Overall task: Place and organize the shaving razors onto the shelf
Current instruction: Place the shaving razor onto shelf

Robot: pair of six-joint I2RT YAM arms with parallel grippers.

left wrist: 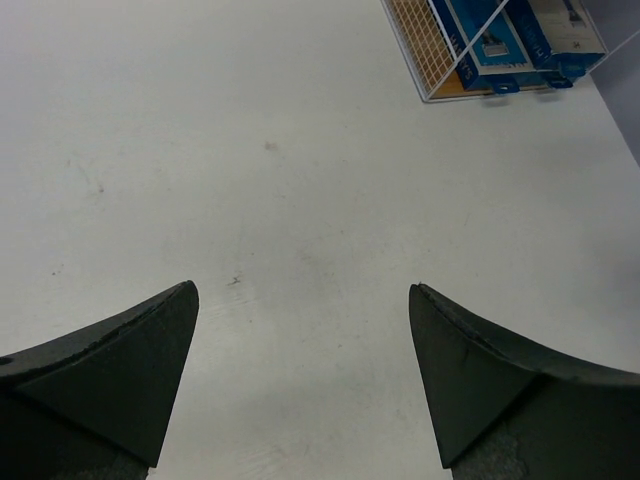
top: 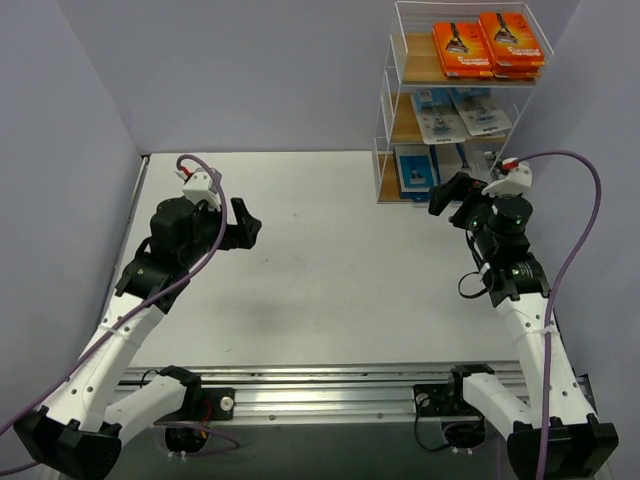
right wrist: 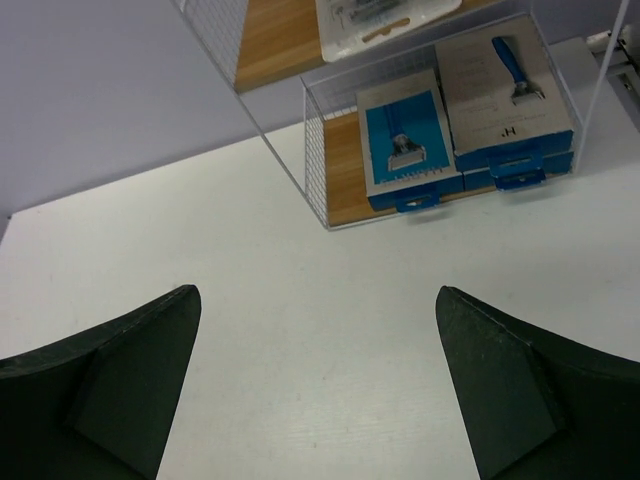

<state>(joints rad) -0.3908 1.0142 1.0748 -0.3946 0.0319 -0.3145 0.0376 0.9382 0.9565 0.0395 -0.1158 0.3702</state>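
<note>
The shelf (top: 418,60) stands at the table's back right. Orange razor boxes (top: 490,45) lie on its top tier, clear blister packs (top: 455,112) on the middle tier, and blue-and-grey boxes (top: 415,168) on the bottom tier. My right gripper (top: 450,195) hovers just in front of the bottom tier, open and empty. In the right wrist view the gripper (right wrist: 318,300) faces two blue-and-grey boxes (right wrist: 405,140) with a blister pack (right wrist: 375,15) above them. My left gripper (top: 248,225) hangs open and empty over the left middle of the table. In the left wrist view the gripper (left wrist: 303,300) shows only bare table between its fingers.
The shelf's mesh side (left wrist: 420,40) and blue boxes (left wrist: 500,40) show at the top right of the left wrist view. Grey walls close in the table on the left, back and right. A metal rail (top: 330,385) runs along the near edge.
</note>
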